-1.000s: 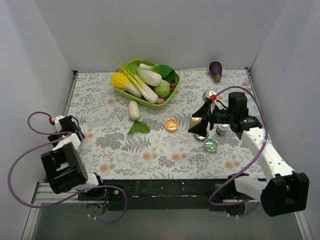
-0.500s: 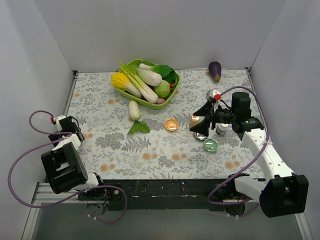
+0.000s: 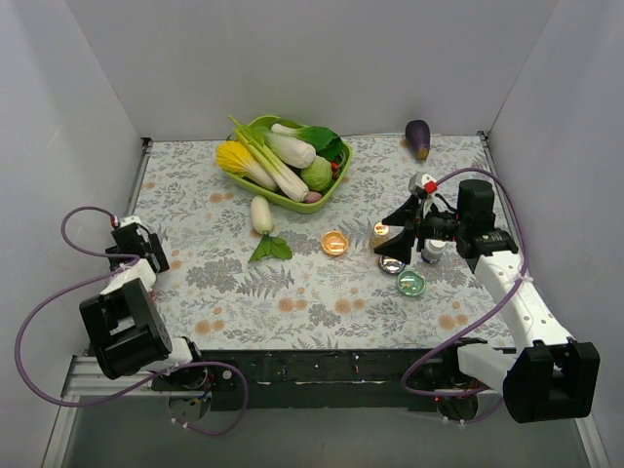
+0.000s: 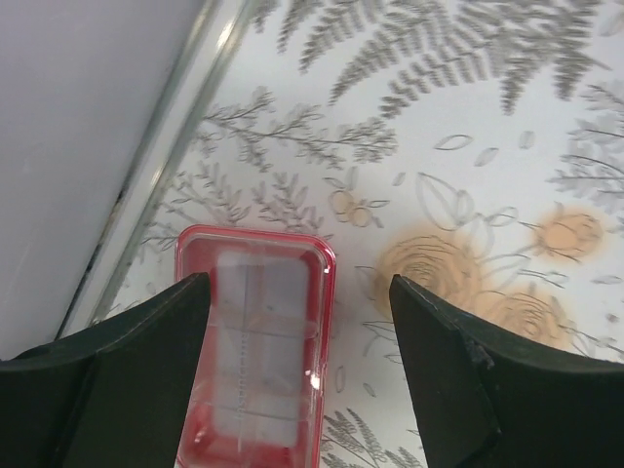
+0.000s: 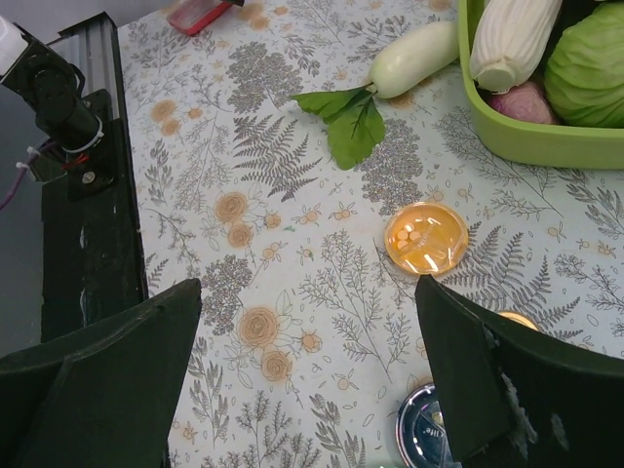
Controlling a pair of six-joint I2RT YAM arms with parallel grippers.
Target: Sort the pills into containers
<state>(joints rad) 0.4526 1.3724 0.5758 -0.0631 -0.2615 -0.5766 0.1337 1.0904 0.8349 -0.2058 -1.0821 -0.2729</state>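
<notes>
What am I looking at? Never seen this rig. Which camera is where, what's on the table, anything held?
Two robot arms, a left arm and a right arm, are bolted at the near edge of a table. The wide picture comes from a fixed camera above and behind them. The other two come from a camera on each wrist, looking past that arm's two-finger tool. The left tool is open over a flat pink-red compartment box by the table's left edge; contact cannot be judged. The right tool is open too, holding nothing, near an orange round dish. Farther back are a green bowl of vegetables, a white radish and an eggplant. A few pills can be made out in the orange dish.
</notes>
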